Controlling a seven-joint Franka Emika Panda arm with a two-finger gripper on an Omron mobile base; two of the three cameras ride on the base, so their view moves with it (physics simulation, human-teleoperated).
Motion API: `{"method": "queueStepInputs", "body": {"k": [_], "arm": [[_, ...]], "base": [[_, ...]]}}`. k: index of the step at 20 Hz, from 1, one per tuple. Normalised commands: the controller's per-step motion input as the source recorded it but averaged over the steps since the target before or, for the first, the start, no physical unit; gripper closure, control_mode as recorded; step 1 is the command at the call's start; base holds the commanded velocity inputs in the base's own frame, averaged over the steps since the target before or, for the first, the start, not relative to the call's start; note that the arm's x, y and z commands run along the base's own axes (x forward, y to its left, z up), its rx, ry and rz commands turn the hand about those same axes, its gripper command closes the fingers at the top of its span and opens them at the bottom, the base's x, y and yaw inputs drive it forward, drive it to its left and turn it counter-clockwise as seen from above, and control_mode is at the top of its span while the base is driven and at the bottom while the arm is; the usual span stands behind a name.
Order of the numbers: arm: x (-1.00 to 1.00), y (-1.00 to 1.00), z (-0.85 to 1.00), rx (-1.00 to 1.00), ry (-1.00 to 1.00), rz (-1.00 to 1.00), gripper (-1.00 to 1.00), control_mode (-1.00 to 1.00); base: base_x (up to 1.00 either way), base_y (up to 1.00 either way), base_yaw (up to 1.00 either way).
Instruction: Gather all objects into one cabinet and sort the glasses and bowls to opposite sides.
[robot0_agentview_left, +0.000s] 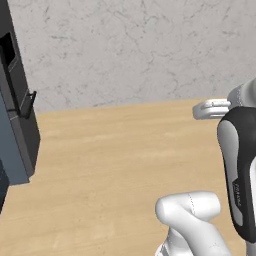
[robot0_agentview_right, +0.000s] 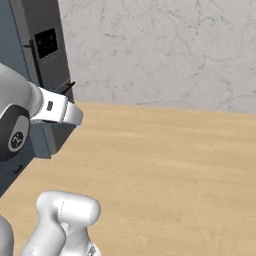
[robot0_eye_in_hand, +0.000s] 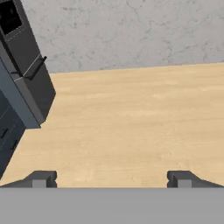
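Observation:
My gripper (robot0_eye_in_hand: 111, 179) is open, its two dark fingertips (robot0_eye_in_hand: 41, 178) standing far apart with nothing between them. It looks down over a bare light wooden floor (robot0_eye_in_hand: 131, 118) toward a grey stone wall (robot0_eye_in_hand: 131, 30). The objects, the glasses, the bowls and the cabinet are out of view. The white arm (robot0_agentview_left: 235, 150) rises at the right of the left base view and at the left of the right base view (robot0_agentview_right: 20, 120).
A tall black appliance column (robot0_eye_in_hand: 26, 65) with a bar handle stands at the left against the wall, also seen in both base views (robot0_agentview_left: 20, 115) (robot0_agentview_right: 47, 65). A slate-blue panel (robot0_eye_in_hand: 17, 105) and dark drawer fronts (robot0_eye_in_hand: 6, 135) adjoin it. Open floor stretches to the right.

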Motion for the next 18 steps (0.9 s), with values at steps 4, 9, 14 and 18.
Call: {"method": "queueStepInputs", "body": {"k": [4,9,14,18], "arm": [[0.00,0.00,0.00,0.00,0.00,0.00,-1.00,1.00],[0.00,0.00,0.00,0.00,0.00,0.00,-1.00,1.00],[0.00,0.00,0.00,0.00,0.00,0.00,-1.00,1.00],[0.00,0.00,0.00,0.00,0.00,0.00,-1.00,1.00]], "base": [[0.02,-0.24,-0.59],[0.00,-0.16,-0.67],[0.00,-0.12,-0.70],[0.00,-0.14,-0.70]]}}
